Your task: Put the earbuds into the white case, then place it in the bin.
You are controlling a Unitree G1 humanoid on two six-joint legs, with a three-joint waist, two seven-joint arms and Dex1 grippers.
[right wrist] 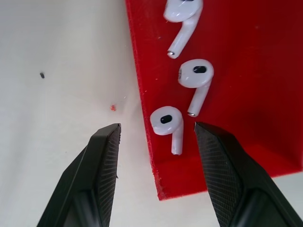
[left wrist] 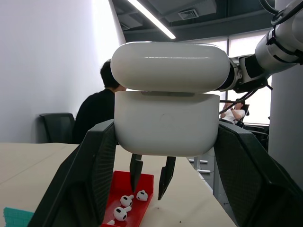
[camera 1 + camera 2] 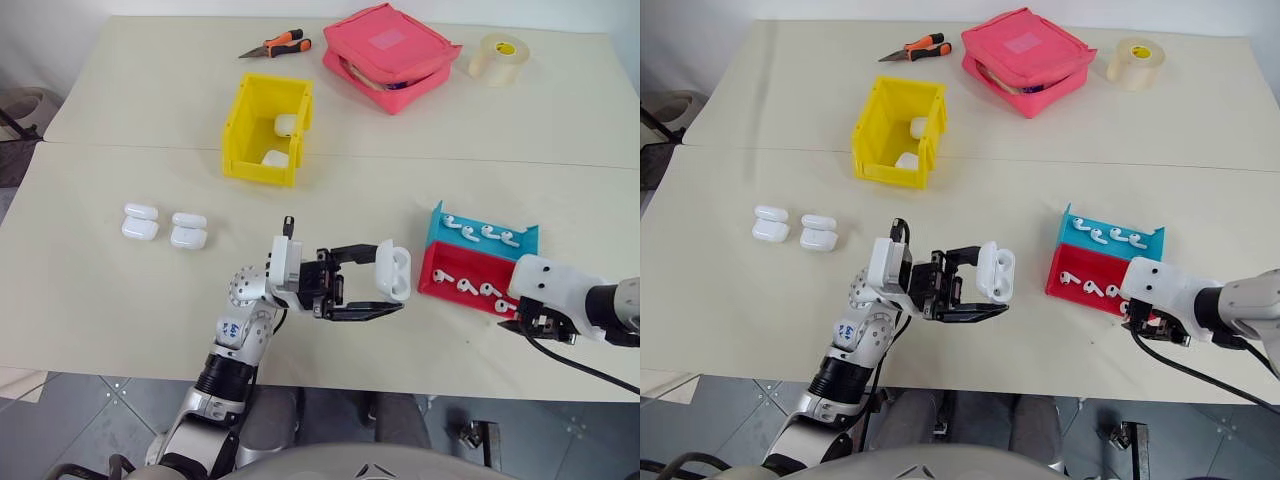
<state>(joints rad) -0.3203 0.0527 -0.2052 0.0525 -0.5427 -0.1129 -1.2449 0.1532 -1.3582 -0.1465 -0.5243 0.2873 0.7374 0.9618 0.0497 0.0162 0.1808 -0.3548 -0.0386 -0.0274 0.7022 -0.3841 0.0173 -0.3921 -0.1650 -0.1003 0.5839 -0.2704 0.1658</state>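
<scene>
Just between right gripper (image 1: 156, 142) fingers: earbud (image 1: 168, 122)

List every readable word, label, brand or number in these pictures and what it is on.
None can be read.
Pink pouch: pale patch on top, any print too small to read.
Tape roll: yellow core label, too small to read.
White case in the left tool: no marking.

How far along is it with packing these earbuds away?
Done: two cases already lie in the yellow bin. In hand: the left gripper holds a case, while the open right gripper straddles an earbud on the red tray. Left: loading it, binning it, and two more cases wait on the table.
</scene>
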